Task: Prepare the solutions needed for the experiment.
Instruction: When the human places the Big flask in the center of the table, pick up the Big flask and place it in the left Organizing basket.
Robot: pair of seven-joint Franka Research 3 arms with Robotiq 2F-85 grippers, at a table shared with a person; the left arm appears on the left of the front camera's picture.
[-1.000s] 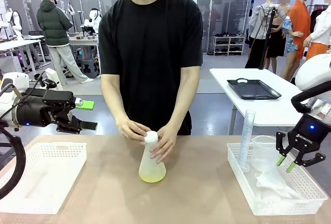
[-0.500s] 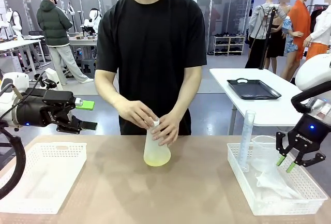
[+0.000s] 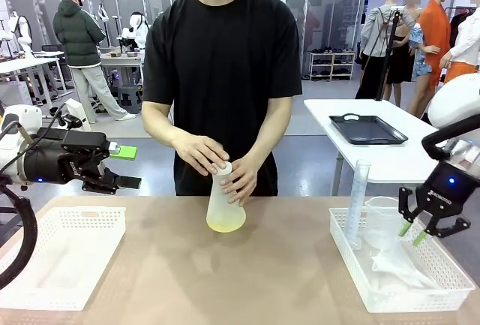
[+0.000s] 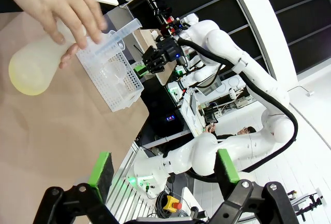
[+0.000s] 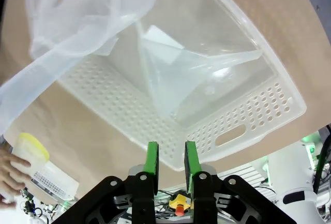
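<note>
At table centre, toward the far edge: translucent white conical flask (image 3: 225, 209), roughly upright, with the person's two hands (image 3: 196, 152) around its neck and top. One hand covers the mouth; the other wraps the neck just below. You cannot tell whether the base touches the tan table (image 3: 262, 280).

Solutions (image 3: 226, 224): a shallow pale yellow-green layer at the flask bottom, seen through the wall. From the left wrist view you find the same layer (image 4: 23, 76) in the wide end of the flask, fingers over the narrow end.

Left gripper (image 3: 129, 167): above the far left of the table, over the far end of the white perforated plastic basket (image 3: 64, 254), fingers pointing right toward the flask and well apart from it. Jaws spread wide and empty; the left wrist view confirms this for you (image 4: 164, 168).

Right gripper (image 3: 412, 233): pointing down over the right-hand white perforated basket (image 3: 375, 295). Its green pads stand close together with a narrow gap, nothing between them (image 5: 171, 157).

Right basket contents: a tall clear graduated cylinder (image 3: 358, 197) standing at its far left corner, a clear plastic funnel (image 5: 176, 79) lying on its side, and a clear beaker-like vessel (image 5: 88, 6) beside the funnel. The pads touch none of these.
</note>
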